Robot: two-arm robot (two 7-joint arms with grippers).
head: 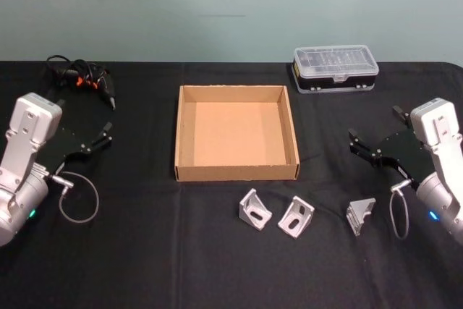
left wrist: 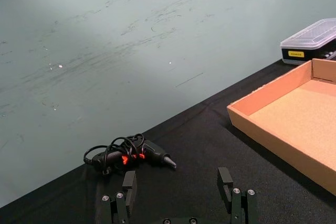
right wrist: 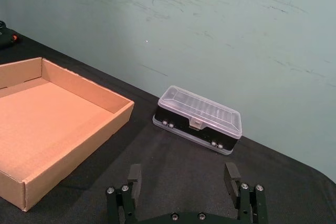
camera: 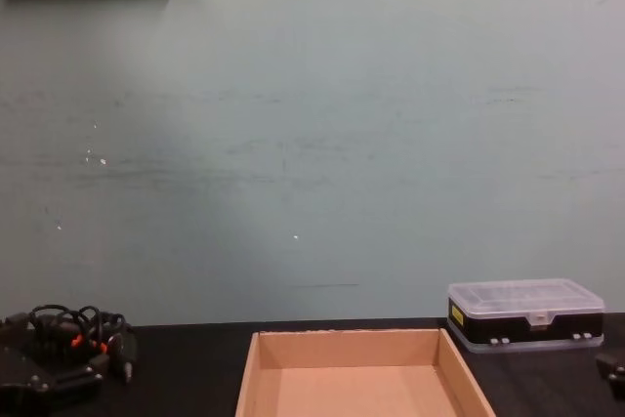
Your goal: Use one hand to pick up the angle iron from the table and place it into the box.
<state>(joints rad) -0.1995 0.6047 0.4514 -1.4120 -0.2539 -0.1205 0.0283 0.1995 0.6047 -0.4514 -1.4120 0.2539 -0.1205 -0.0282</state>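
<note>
Angle irons (head: 296,216) wait near the box (head: 239,172); right gripper (head: 373,124), wide open, sits nearest for picking; left gripper (head: 101,137) idles wide

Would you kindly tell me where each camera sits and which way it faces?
Head: high, looking down on table, box, angle irons; left gripper and right gripper flank them.
Left wrist: on left arm, facing cables; left gripper shows.
Right wrist: on right arm, facing case; right gripper shows.
Chest: low, facing forward at the wall.
All share the box.
</note>
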